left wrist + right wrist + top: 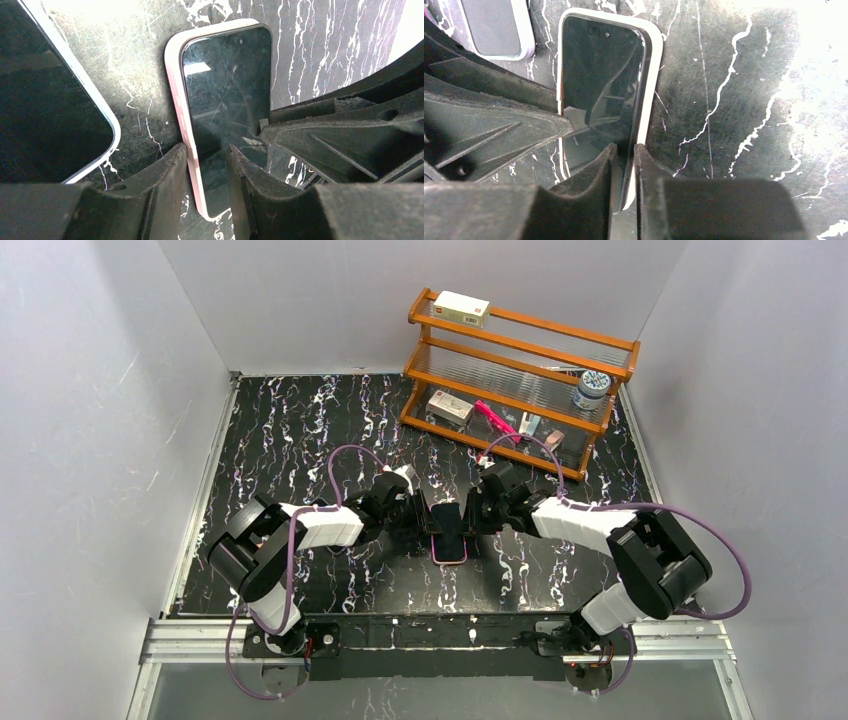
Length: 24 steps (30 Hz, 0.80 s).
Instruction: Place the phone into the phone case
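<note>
On the black, white-veined bench, midway between both arms, a phone lies face up in a pale pink phone case. The left jaws stand narrowly apart astride the case's left rim, one finger outside it and the other on the glass; whether they clamp cannot be told. The screen is dark, glossy and finely scratched. The right jaws are nearly closed, opening at the case's right rim.
</note>
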### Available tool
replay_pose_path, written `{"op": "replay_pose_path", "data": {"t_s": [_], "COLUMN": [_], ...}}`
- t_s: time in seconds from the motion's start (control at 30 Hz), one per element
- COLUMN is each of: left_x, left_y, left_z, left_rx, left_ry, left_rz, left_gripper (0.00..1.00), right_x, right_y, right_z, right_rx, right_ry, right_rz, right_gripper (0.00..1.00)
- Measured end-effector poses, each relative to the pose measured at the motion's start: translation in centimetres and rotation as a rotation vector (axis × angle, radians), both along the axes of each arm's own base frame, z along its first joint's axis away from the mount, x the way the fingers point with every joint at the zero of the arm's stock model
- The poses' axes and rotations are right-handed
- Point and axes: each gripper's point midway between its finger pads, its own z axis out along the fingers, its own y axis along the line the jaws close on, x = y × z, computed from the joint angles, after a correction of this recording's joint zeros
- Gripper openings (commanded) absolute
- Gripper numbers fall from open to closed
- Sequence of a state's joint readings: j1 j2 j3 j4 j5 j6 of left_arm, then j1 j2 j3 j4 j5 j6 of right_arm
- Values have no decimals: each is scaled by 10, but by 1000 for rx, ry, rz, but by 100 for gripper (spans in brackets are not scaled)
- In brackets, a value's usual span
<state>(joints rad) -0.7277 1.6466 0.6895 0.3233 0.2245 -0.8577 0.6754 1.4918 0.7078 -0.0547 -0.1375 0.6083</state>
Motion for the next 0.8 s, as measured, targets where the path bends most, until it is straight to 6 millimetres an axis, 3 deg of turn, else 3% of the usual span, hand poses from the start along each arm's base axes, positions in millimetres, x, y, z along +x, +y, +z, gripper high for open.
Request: {"op": "replay_pose_path", "data": {"t_s": [0.3,0.47,0.6,0.8], "left_x": [-6,-6,-6,-10], "left_y": [2,2,2,3], "left_z": [2,2,2,-1], "left_rx": [3,-2,-4,-7], "left_ry": [44,62,67,85], "left_rz": [40,55,57,52], "left_gripper": [38,38,34,26], "right_x": [-3,-7,-9,-2], "right_y": [4,0,0,18], "right_z": [22,13,2,5], "right_rx": [77,103,119,218], "right_ry": [-37,-9,26,36], "right_rz": [-43,-84,-101,-90], "right_gripper": [59,68,70,71]}}
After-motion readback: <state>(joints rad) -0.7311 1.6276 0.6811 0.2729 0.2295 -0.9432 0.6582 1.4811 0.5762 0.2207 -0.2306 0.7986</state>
